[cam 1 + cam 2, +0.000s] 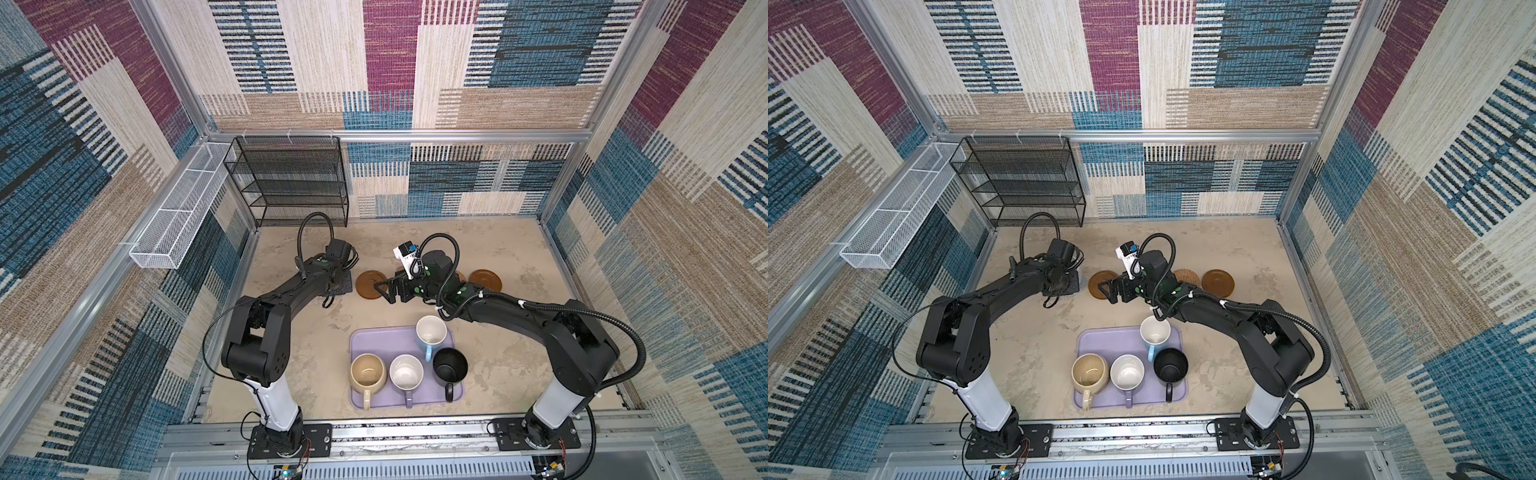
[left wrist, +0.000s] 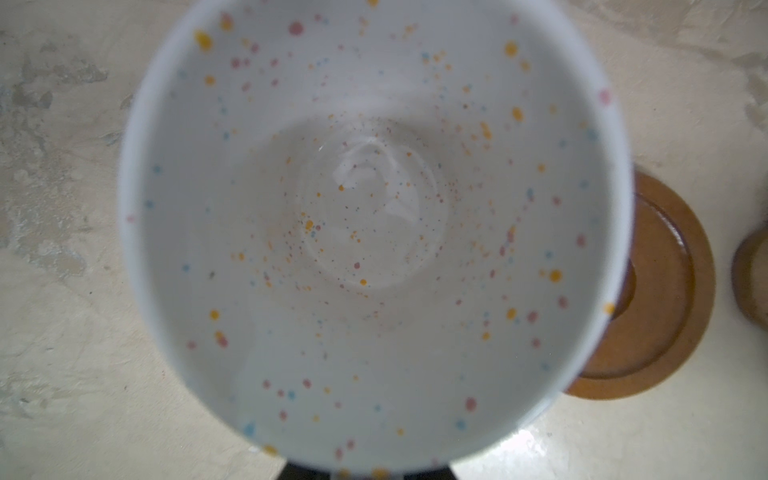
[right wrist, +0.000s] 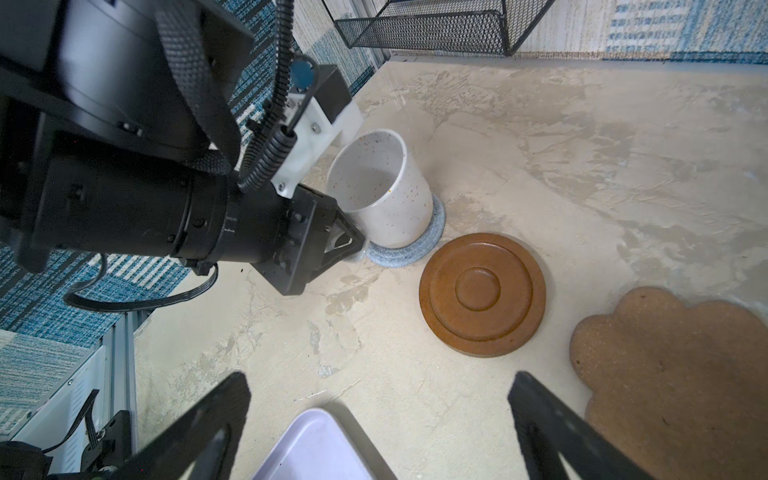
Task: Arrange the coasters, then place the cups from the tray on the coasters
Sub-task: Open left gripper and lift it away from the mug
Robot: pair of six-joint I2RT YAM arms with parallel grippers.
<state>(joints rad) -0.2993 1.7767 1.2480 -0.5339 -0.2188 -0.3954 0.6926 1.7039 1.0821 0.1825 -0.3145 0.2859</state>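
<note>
Four mugs stand upright on the tray [image 1: 370, 340]. The beige mug [image 1: 368, 372], lavender mug [image 1: 406, 371] and black mug [image 1: 450, 365] form a row along its near side, handles toward the rail. The blue mug [image 1: 431, 330] is at the far right corner.

The fifth, the speckled mug [image 3: 382, 195], stands upright on the grey-blue coaster [image 3: 409, 249], left of the tray's far side. The left gripper [image 3: 349, 243] is clenched against its lower wall. The handle is hidden behind the jaws, so the grip looks to be on it. The left wrist view looks straight down into this mug.

The coasters lie in a row across the table [image 1: 498, 249] beyond the tray:
- The brown disc [image 3: 482, 293] is just beside the grey-blue coaster.
- The paw coaster [image 3: 673, 365] is next, a little apart.
- The rattan coaster [image 1: 1185, 276] shows partly from under the right arm.
- The second brown disc [image 1: 485, 280] ends the row on the right.

All four are bare.

The right gripper [image 3: 379, 376] hangs over the table between the tray and the brown disc. Its jaws are spread wide and grasp nothing.
</note>
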